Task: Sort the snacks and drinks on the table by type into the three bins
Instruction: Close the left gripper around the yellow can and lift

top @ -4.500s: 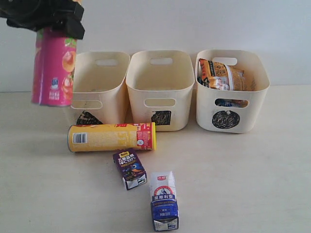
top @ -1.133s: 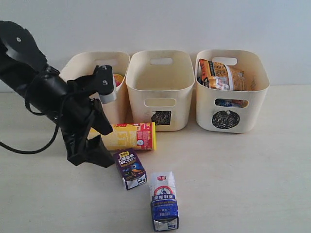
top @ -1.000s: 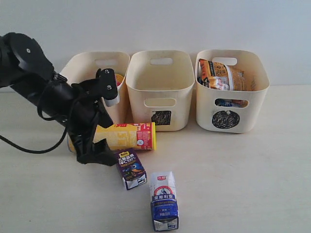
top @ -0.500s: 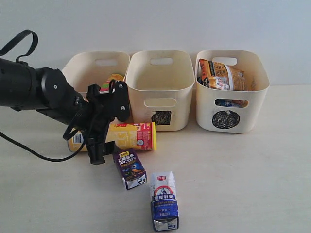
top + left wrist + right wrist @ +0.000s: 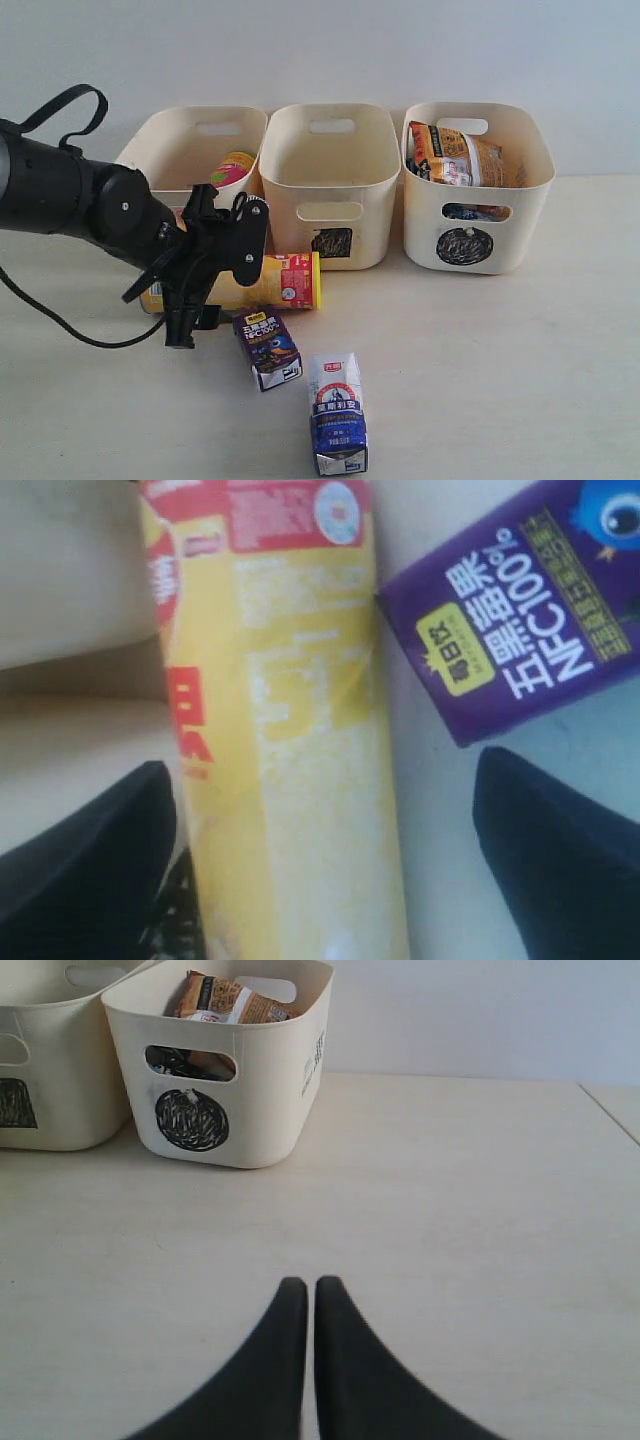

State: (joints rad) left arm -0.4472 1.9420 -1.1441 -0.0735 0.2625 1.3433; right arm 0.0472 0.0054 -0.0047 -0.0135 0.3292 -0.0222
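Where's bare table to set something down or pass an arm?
Free: table right of the white-blue carton, in front of the circle bin; also front-left. Crowded: left pincer open around the yellow tube, purple carton beside.

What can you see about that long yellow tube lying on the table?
The yellow chip tube is a glossy cylinder with a red band near one end. It lies on its side on the table, just before the triangle-marked bin. The left gripper is open around it, one finger on each side, not squeezing. A corner of the purple carton sits right against it.
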